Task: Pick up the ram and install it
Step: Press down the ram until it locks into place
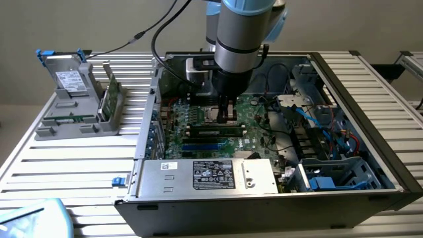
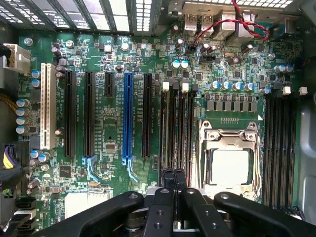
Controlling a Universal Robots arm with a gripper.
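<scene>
- I have the black two-fingered gripper (image 1: 227,113) down inside the open dark-grey metal computer case (image 1: 370,114), just above the green motherboard (image 1: 254,106)
- In the wrist view the jaws are closed, fingertips pressed together with nothing between them (image 2: 173,180)
- The ram, a long thin dark stick with dark chips and a pale label (image 1: 215,132), lies seated lengthwise in a slot just in front of the jaws, on the side toward the silver power supply box (image 1: 206,177); the fingertips stand right behind it, and I cannot tell whether they touch it
- Room is tight: the case's wall rises close on the exterior view's left, and loose blue and black cables (image 1: 317,119) crowd the exterior view's right
- In the wrist view the fingertips sit over a bank of narrow black memory slots (image 2: 177,128), between the silver processor socket frame (image 2: 228,160) and the long blue expansion slot (image 2: 128,116)
- Outside the case, well apart from the jaws on the slatted white table (image 1: 73,163), a grey plastic rack (image 1: 76,121) holds a grey drive with white sticker and blue clips (image 1: 66,77) and an upright lighter green circuit card (image 1: 112,96)
- The power supply carries a black label (image 1: 213,174) and a small white one; I cannot read the print on either
</scene>
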